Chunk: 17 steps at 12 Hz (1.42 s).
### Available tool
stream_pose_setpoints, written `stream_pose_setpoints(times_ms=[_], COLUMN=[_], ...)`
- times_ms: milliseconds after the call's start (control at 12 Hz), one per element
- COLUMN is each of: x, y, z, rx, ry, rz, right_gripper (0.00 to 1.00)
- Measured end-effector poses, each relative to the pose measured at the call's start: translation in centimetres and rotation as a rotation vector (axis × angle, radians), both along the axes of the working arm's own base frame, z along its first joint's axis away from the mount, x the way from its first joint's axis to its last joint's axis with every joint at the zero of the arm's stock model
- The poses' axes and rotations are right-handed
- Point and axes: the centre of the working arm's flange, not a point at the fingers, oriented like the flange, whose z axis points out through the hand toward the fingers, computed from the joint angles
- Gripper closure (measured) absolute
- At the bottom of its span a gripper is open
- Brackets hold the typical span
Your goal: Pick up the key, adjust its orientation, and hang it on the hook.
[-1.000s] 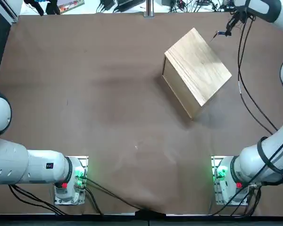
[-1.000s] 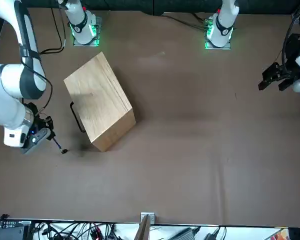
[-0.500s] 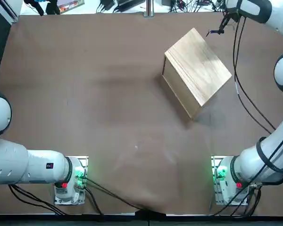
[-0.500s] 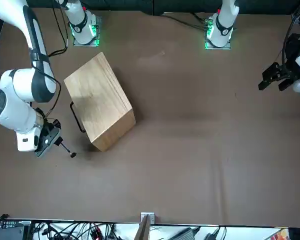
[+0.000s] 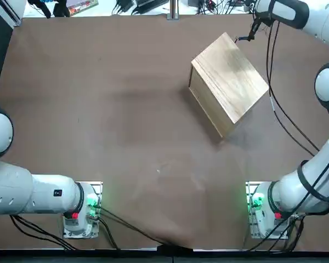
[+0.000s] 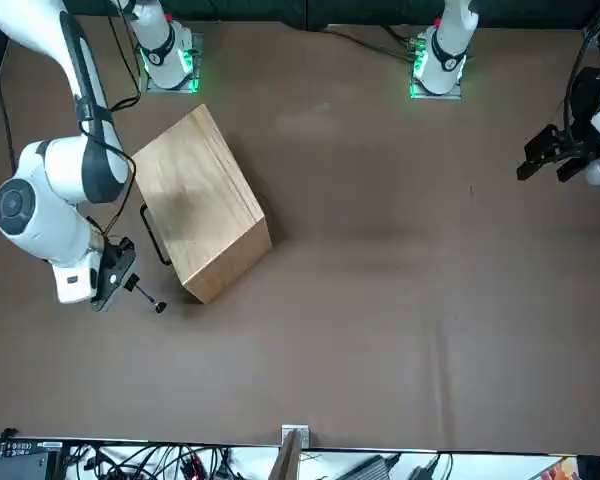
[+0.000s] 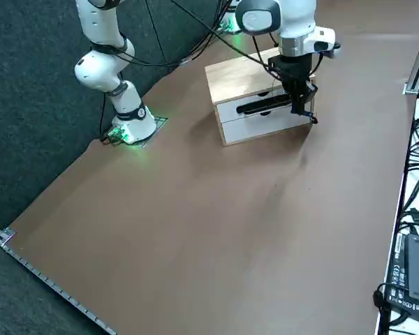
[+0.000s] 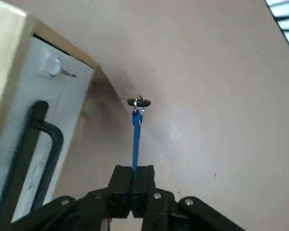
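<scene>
1. Since the earlier frames, the right arm (image 6: 98, 165) is carrying its gripper and the key closer to the wooden box's drawer side; in the front view both are shifting toward that picture's right. The wooden box (image 5: 230, 76) is staying put.
2. The right gripper (image 8: 134, 169) is clenching the blue key (image 8: 136, 139) between its two fingers, which are closed in on it with hardly any gap. The key is sticking out past the fingertips, and a small metal ring (image 8: 136, 103) is joining its outer end to a black piece (image 8: 144, 103).
3. The key is hanging in the air near the box, apart from the hook (image 8: 67, 73), which is jutting from a white mount (image 8: 52, 67) on the drawer front (image 8: 70, 94).
4. A black handle (image 8: 49, 168) is standing out from the same side of the box, between the hook and the gripper's black body in the wrist view. I can't tell how much room it is leaving.
5. Black cables (image 7: 227, 42) are looping along the arm, and the box is resting on the brown table (image 5: 126, 137).
</scene>
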Motion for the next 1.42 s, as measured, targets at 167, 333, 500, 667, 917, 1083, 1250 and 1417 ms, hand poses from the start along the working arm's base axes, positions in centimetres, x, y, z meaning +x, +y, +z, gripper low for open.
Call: stream_pose_setpoints(times_ms=[167, 333, 500, 667, 917, 1083, 1250, 1417], x=[-0.1, -0.2, -0.2, -0.2, -0.2, -0.2, -0.2, -0.2], y=[1.2, 1.6, 1.8, 1.8, 1.7, 1.8, 1.8, 1.9], z=[0.0, 0.1, 0.1, 0.1, 0.0, 0.0, 0.0, 0.0], rx=[0.010, 0.028, 0.057, 0.090, 0.107, 0.107, 0.107, 0.107], ry=[-0.001, 0.001, 0.001, 0.001, -0.001, -0.001, -0.001, -0.001], rz=[0.049, 0.085, 0.127, 0.166, 0.204, 0.210, 0.217, 0.235], right_gripper=[0.97, 0.97, 0.97, 0.97, 0.97, 0.97, 0.97, 0.97])
